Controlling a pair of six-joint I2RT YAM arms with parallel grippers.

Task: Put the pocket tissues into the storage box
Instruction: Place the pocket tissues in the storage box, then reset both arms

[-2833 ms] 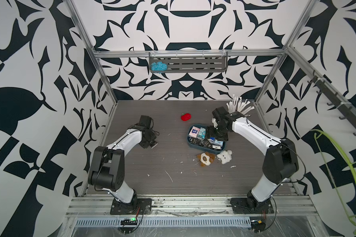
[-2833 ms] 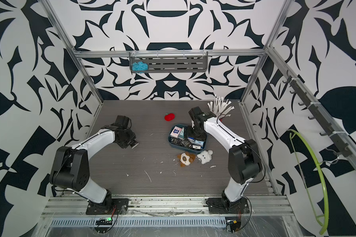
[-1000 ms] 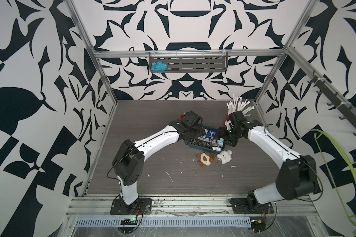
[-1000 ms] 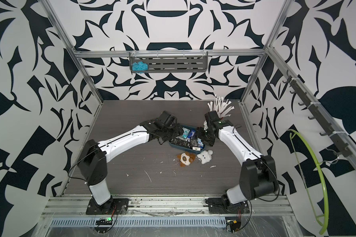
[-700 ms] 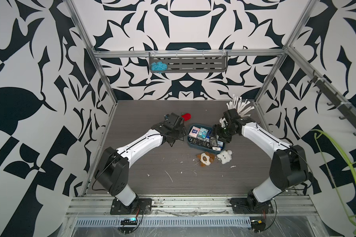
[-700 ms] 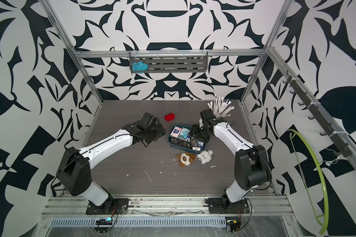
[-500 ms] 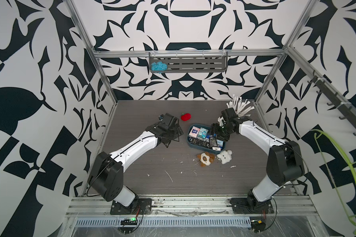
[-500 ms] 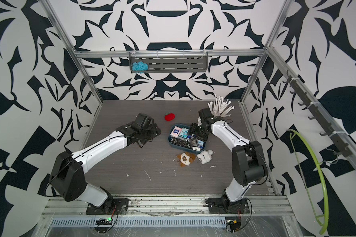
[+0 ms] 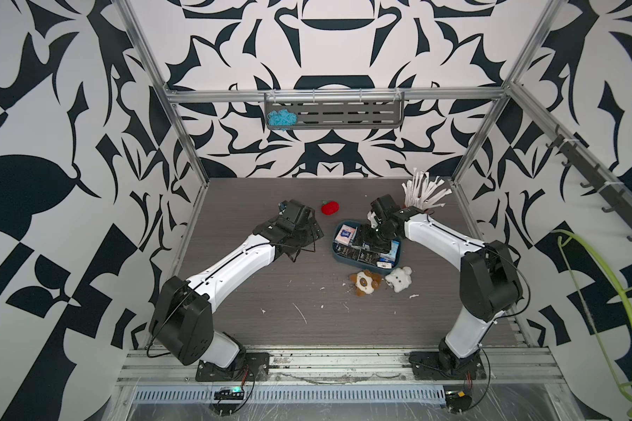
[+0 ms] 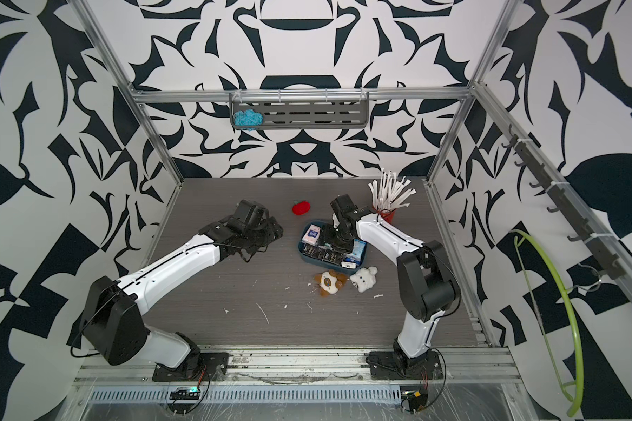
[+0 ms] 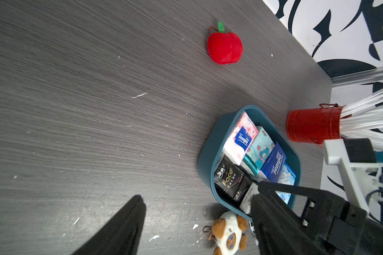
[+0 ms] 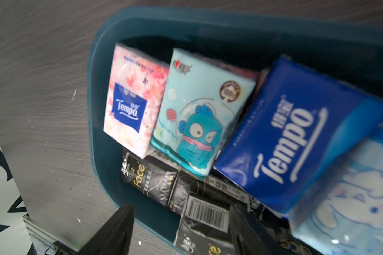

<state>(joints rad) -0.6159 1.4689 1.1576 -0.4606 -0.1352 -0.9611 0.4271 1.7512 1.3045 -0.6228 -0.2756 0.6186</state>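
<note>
A: Where are the tissues sitting?
B: They are lying packed in the box, with the coloured packs overlapping the black ones.
A: What are the right jaws doing?
B: They are hanging spread above the box's black packs, gripping nothing.
A: And the left jaws?
B: They are hovering wide apart over bare bench, near the box, holding nothing.

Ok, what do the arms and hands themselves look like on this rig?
The left arm and right arm have white link shells, bulky black joint housings and thin black cables looping alongside. The left hand and right hand are mostly black, with flat tapering fingers.
</note>
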